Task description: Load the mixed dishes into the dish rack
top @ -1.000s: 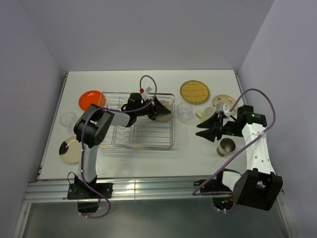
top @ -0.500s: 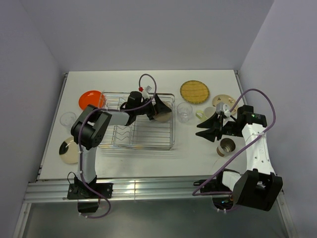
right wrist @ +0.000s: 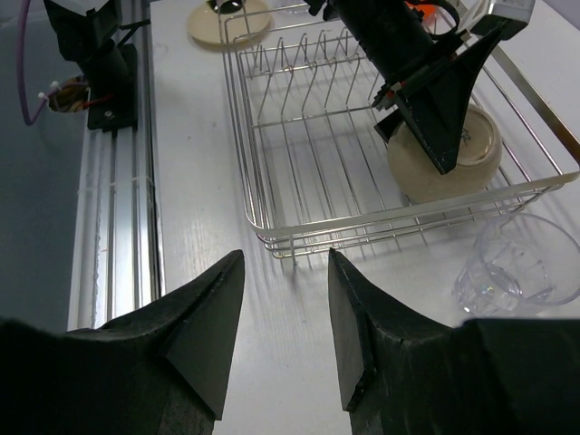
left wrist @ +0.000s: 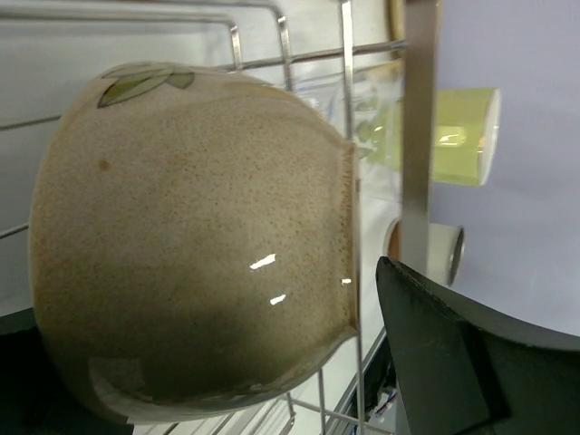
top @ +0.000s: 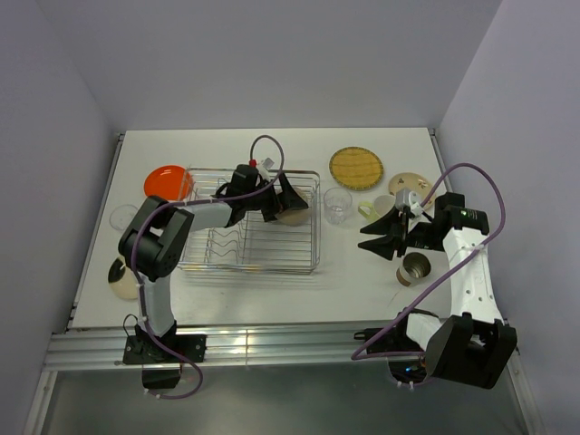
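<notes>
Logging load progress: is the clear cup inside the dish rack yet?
No: the right wrist view shows the clear cup standing on the table just outside the dish rack's wire wall.

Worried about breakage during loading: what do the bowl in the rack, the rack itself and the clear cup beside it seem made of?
The bowl is likely glazed ceramic: speckled beige with glossy highlights. The dish rack is metal wire, silvery and shiny. The clear cup is see-through, probably plastic, though glass can't be ruled out.
</notes>
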### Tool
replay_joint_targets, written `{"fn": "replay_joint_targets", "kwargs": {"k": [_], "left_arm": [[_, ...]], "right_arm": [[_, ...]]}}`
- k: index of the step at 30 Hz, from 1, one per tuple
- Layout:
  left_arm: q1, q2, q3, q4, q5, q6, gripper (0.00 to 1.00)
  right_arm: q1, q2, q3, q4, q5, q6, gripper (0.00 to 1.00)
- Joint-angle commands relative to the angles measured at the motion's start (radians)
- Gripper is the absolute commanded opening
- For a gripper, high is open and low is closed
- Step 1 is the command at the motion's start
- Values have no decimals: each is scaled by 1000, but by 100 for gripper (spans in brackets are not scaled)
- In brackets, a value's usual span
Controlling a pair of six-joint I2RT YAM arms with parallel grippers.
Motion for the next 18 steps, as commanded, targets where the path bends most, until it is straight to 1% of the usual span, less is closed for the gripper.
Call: {"fn": "replay_joint_targets", "kwargs": {"k": [1,8,18], "left_arm": [[7,-46,16,-62,-29,44,99],[12,-75,9,-108,-51,62,99],[21,-88,32,-215,-22,121,99]], "right_arm": [[-7,-24,4,-104,-90,-23,49],[-7,-32,-8,-104,-76,-31,49],[-7,-41,-16,-104,-77,-35,49]]}}
